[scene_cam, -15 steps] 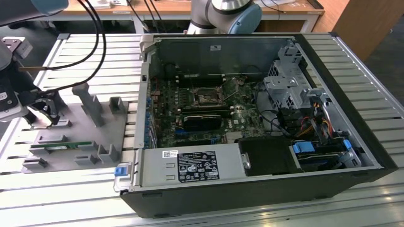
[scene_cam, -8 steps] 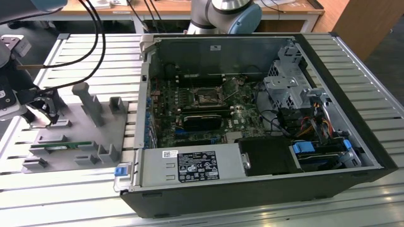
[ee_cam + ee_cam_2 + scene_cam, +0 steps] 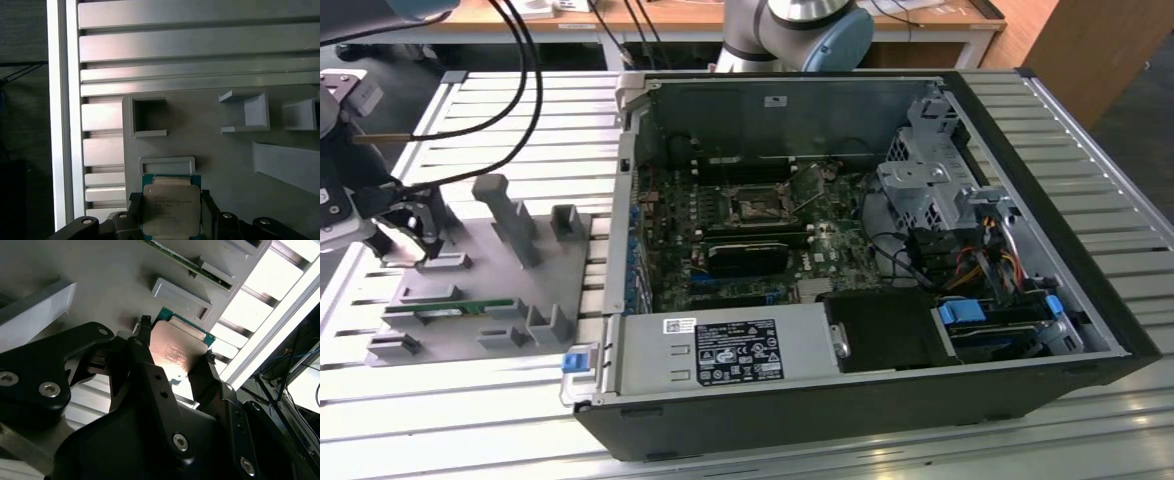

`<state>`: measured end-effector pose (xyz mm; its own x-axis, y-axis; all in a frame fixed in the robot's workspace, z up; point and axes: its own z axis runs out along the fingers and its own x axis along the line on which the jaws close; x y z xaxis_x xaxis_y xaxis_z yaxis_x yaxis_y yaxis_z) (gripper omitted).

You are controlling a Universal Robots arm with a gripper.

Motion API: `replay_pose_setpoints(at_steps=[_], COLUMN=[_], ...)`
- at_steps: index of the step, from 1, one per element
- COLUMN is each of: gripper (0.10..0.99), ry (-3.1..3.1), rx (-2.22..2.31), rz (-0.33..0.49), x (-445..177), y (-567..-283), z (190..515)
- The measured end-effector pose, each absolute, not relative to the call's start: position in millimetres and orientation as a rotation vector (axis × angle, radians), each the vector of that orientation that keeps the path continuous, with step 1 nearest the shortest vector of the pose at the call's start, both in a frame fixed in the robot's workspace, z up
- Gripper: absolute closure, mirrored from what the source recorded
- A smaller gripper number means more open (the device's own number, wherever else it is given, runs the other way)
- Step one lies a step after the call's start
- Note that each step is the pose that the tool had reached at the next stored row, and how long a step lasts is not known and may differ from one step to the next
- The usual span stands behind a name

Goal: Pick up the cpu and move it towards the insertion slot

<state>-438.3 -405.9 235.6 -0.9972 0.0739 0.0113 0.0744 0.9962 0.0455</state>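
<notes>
The slatted metal table (image 3: 480, 420) carries everything. On it, well away from the gripper (image 3: 403, 232) toward the exterior view's right, lies the open black computer case (image 3: 854, 415). The green motherboard (image 3: 841, 250) is flat on its floor.

Directly beneath the gripper is a grey fixture plate (image 3: 467, 275) with upright posts and low pockets. It rests on the table beside the case, on the side nearer the gripper. In the first wrist view a bare stretch of the plate (image 3: 225, 165) spreads ahead of the fingers.

The gripper (image 3: 176, 346) (image 3: 171, 201) hangs low over the plate's far end from the case. Its two black fingers (image 3: 146, 332) (image 3: 206, 200) are closed against opposite edges of the cpu (image 3: 180, 340) (image 3: 171, 214), clamping it. The chip sits between the fingertips with its silvery top facing the cameras and a green border around it. I cannot tell whether it is clear of the plate or resting on it.

A long green memory stick (image 3: 450, 309) stands in a holder on the plate, near the gripper. A low rectangular grey frame (image 3: 166, 165) (image 3: 181, 297) rises from the plate just beyond the fingertips, right next to the cpu.

The insertion slot (image 3: 755, 207), a small square socket with a shiny frame and a dark centre, is on the motherboard inside the case, well apart from the gripper.
</notes>
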Motion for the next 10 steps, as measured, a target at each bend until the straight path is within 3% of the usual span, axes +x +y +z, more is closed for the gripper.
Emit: replay_pose_setpoints(at_steps=[10], gripper=[0.537], ry=[-3.129], rx=[-0.116], rz=[-0.072], x=[-438.3], y=[-405.8], z=[251.2])
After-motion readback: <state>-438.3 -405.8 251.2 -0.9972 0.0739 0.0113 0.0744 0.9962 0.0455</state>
